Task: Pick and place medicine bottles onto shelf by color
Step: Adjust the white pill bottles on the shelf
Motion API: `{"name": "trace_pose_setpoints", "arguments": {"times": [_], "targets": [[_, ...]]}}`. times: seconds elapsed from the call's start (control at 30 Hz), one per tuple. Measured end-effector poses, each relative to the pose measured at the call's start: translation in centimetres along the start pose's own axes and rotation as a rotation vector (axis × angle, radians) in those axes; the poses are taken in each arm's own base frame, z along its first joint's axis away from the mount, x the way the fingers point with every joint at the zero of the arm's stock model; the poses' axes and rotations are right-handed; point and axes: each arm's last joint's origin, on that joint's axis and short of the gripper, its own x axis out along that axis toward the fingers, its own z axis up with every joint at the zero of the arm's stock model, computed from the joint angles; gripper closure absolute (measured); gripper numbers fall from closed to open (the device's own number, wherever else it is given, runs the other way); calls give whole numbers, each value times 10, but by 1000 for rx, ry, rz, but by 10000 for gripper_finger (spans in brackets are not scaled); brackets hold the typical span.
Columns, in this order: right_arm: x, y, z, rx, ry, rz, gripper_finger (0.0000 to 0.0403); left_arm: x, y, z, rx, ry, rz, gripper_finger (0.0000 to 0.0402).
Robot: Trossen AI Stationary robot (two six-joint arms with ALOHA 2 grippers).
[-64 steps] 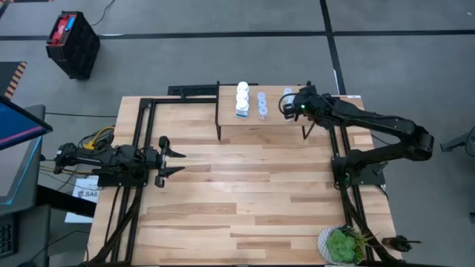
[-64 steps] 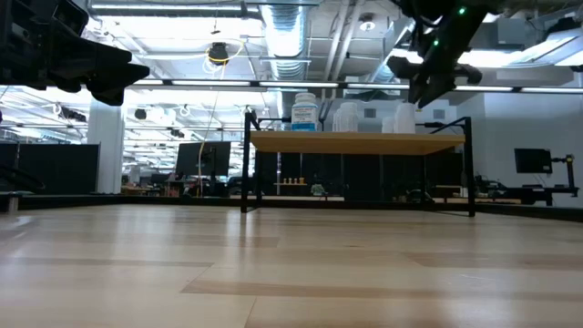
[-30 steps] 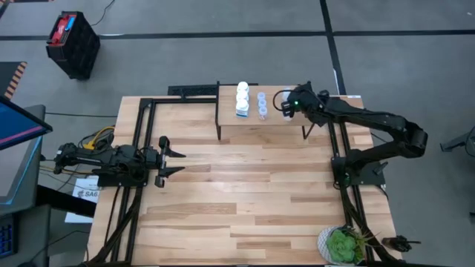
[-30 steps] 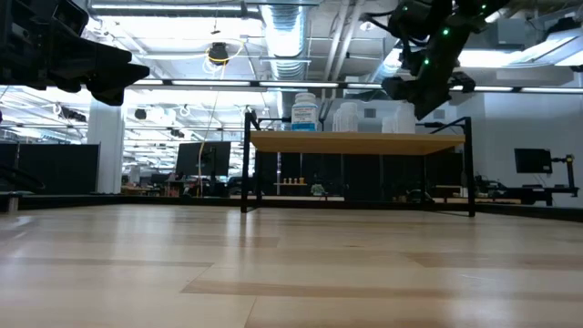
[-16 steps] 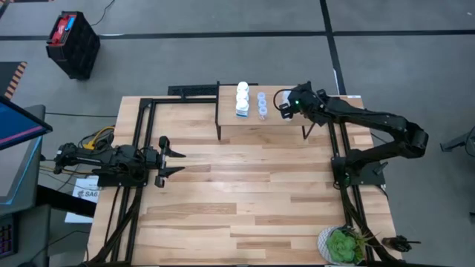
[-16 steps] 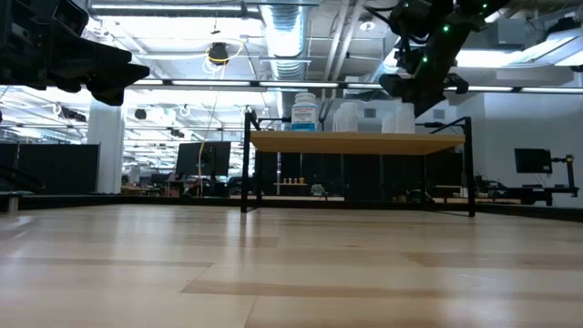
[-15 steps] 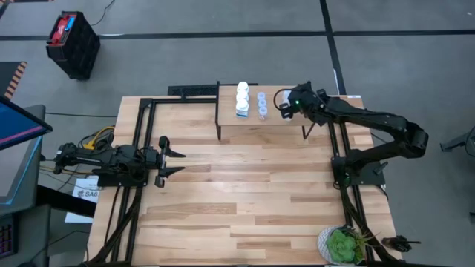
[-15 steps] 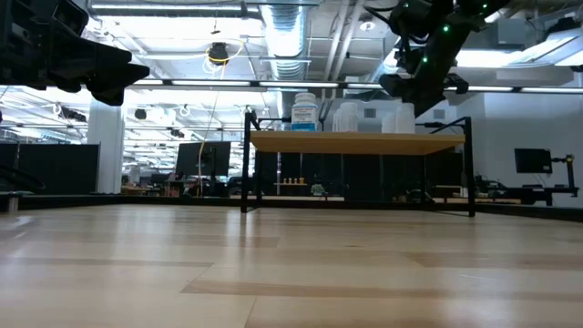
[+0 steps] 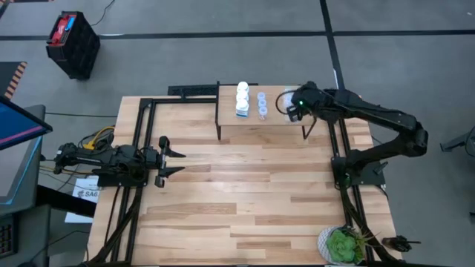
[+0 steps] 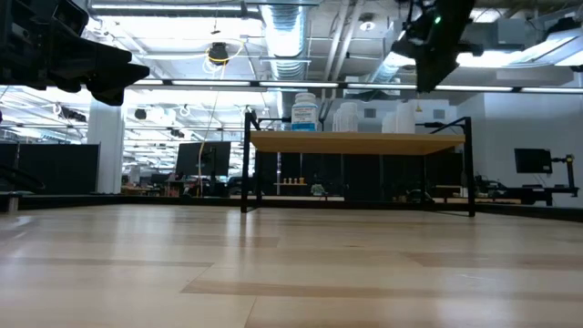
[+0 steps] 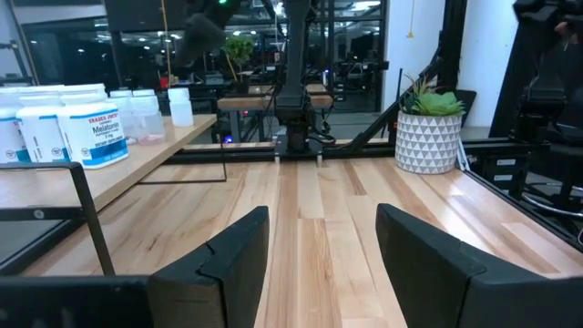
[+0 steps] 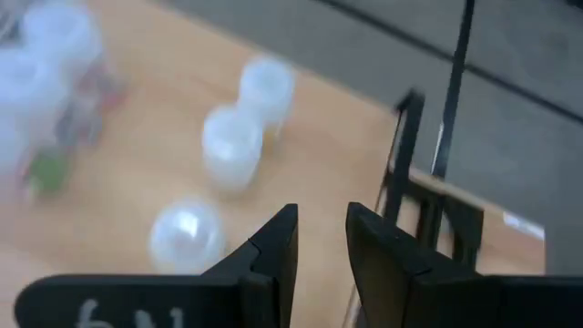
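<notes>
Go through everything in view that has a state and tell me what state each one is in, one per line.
White bottles: upright in a row on the shelf.
Pale blue bottles: upright on the shelf, beside the white ones.
Shelf: standing at the table's far edge, holding all the bottles.
Right gripper: above the shelf's right end, fingers narrowly apart, holding nothing.
Left gripper: parked over the table's left side, open, empty.

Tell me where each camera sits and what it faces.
High: overhead, looking down on table; both arms, right hand over shelf.
Low: tabletop level, facing shelf; right hand above.
Left wrist: behind left hand, facing across table.
Right wrist: above shelf, down on bottles; own fingers.
Shared: all show the shelf's bottles.
</notes>
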Motion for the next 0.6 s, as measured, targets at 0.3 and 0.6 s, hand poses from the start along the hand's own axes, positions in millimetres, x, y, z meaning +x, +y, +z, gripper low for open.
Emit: {"name": "trace_pose_setpoints", "arguments": {"times": [0.3, 0.6], "targets": [[-16, 19, -27, -94, 244, 201, 285, 0, 0, 0, 0, 0, 0, 207], [3, 38, -26, -104, 234, 170, 285, 0, 0, 0, -24, 0, 0, 207]]}}
